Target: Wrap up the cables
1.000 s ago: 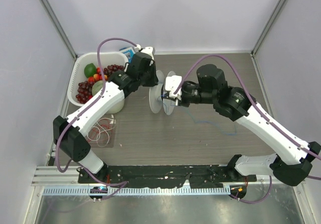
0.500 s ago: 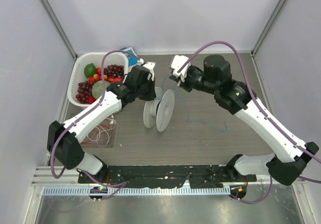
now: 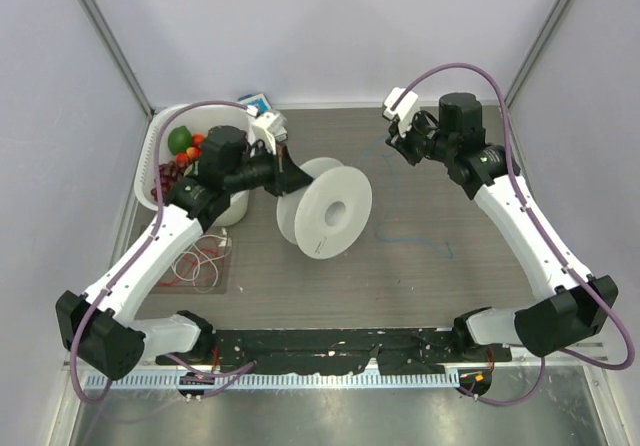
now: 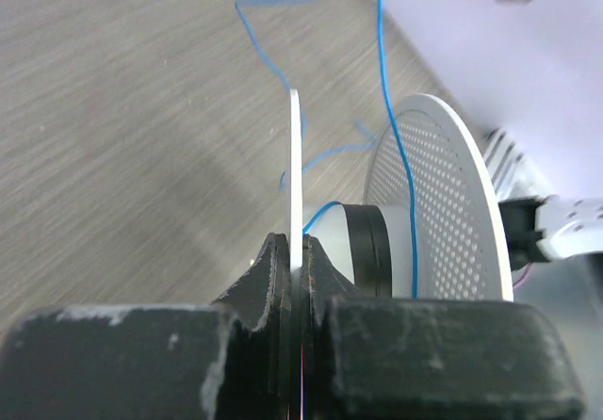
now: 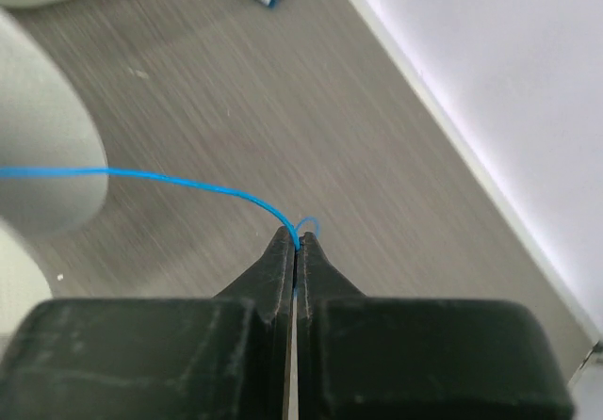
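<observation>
A white spool [image 3: 325, 209] is held up in the air over mid-table. My left gripper [image 3: 288, 169] is shut on the rim of one flange; the left wrist view shows that thin flange [image 4: 295, 166] pinched between the jaws of the left gripper [image 4: 296, 243]. The hair-thin blue cable [image 4: 396, 156] runs across the hub between the flanges. My right gripper [image 3: 398, 136], at the back right, is shut on the blue cable [image 5: 188, 183], pinched at the tips of the right gripper [image 5: 297, 236]. Slack blue cable [image 3: 385, 230] lies on the table. Red and white cables [image 3: 200, 264] lie looped at the left.
A white basket [image 3: 158, 138] of fruit sits at the back left under my left arm. A small blue box [image 3: 256, 101] lies against the back wall. Grey walls close in the table on three sides.
My right gripper has pulled away from the spool to the back right, drawing the blue cable with it. My left arm has swung the spool round and toward the table's middle.
</observation>
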Robot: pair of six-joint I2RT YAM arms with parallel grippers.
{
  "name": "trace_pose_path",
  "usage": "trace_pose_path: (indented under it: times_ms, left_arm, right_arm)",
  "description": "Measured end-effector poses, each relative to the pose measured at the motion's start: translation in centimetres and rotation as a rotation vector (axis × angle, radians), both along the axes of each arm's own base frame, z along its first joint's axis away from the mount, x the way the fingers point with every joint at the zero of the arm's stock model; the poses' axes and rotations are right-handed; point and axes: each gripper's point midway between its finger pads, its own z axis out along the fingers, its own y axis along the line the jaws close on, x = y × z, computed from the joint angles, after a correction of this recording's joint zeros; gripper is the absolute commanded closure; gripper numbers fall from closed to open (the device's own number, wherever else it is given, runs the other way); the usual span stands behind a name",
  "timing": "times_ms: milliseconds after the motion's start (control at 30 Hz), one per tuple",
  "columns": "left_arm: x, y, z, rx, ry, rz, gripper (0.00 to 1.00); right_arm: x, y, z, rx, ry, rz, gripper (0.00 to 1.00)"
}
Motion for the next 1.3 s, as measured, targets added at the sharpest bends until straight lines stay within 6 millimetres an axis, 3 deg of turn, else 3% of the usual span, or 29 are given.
trace_pose_path:
  times_ms: [167,300,433,600,667,767,900,1000,1300]
  left_arm:
    - [2.0,1.2,3.3,-0.153,-0.012,0.027,1.0]
    - [2.9,1.6,5.9,-0.253,-0.004,0.05,1.0]
    - [5.3,2.3,10.2,-0.36,-0.007,0.11,1.0]
    - [7.1,2.3,13.1,-0.446,0.012,0.16,1.0]
    - [7.3,2.4,14.4,-0.463,-0.003,0.168,1.0]
    - [7.4,2.5,16.5,-0.48,-0.051,0.166,1.0]
    - [7.1,3.1,21.1,-0.518,-0.183,0.162,1.0]
    - [6.6,3.5,23.8,-0.529,-0.28,0.154,1.0]
    - [6.1,4.6,29.3,-0.521,-0.482,0.172,1.0]
  right_arm:
    - [0.0,-1.7,-3.9,-0.016,0.101,-0.016,0.99]
    - [-0.7,-1.3,-5.6,-0.009,0.149,0.015,0.99]
    - [-2.1,-0.1,-7.1,0.047,0.225,0.069,0.99]
    - [-3.2,2.1,-4.9,0.197,0.244,0.14,0.95]
    - [-3.7,2.7,-3.9,0.263,0.251,0.156,0.86]
    - [-4.2,3.4,-2.3,0.345,0.251,0.175,0.58]
    - [-4.7,3.7,-1.9,0.407,0.284,0.165,0.41]
    - [-4.8,3.7,-2.4,0.421,0.303,0.154,0.39]
    - [-5.2,3.0,-3.7,0.413,0.302,0.114,0.32]
